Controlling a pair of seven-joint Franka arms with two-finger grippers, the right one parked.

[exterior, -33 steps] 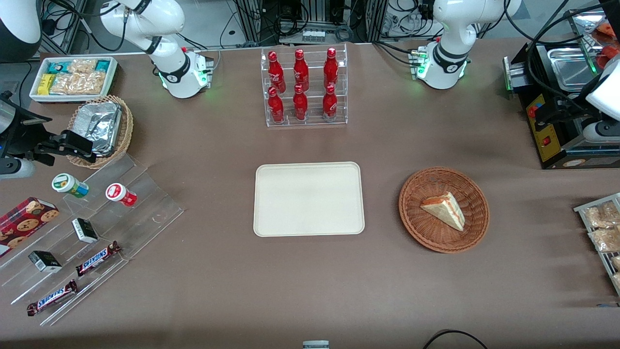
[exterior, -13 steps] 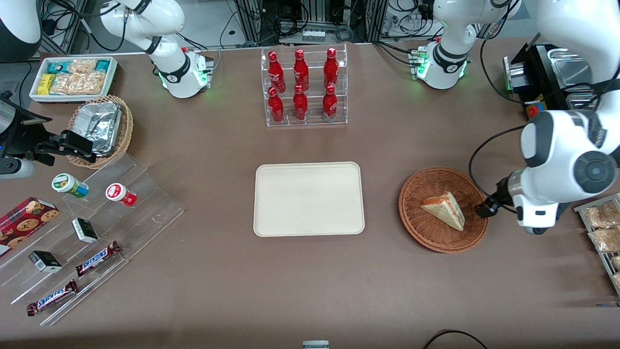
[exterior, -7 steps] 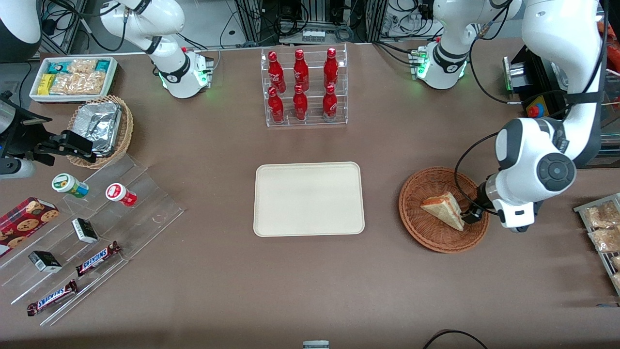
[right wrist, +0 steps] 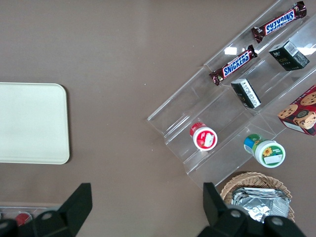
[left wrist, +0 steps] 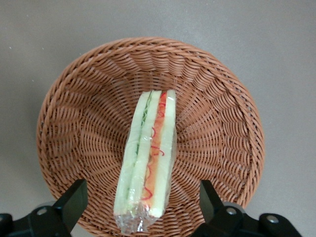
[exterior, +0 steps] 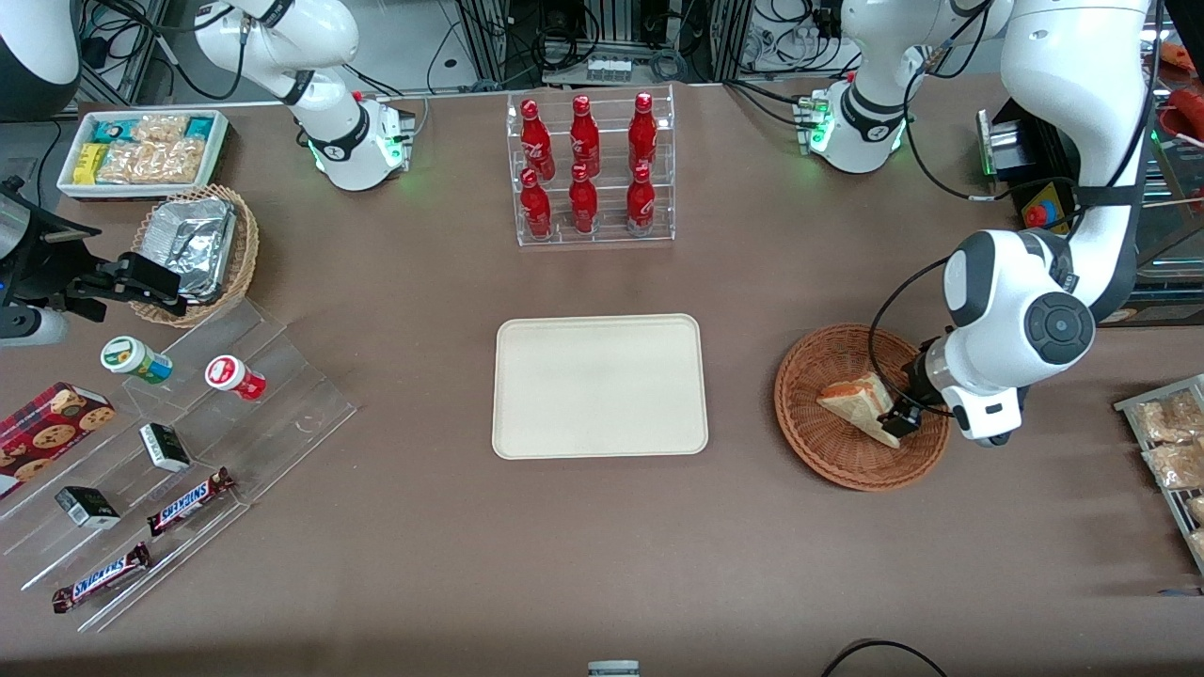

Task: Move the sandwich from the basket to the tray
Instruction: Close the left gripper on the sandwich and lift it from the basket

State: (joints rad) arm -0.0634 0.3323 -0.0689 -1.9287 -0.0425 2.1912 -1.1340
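The tray (exterior: 599, 385) sits bare at the middle of the table (exterior: 423, 527), waiting. Toward my working end, the sandwich (exterior: 858, 402) lies in the basket (exterior: 828, 451), untouched. In the last moments I have swung my arm in from the table's edge and brought my hand (exterior: 898, 419) over the basket, right at the sandwich's end. From my wrist, my fingers (left wrist: 73, 201) are spread wide, one on each side of the wedge. I judge the reach done; next comes lowering and pinching.

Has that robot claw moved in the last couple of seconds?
Yes. The gripper came in from the working arm's end of the table and now hangs open over the basket, by the sandwich.
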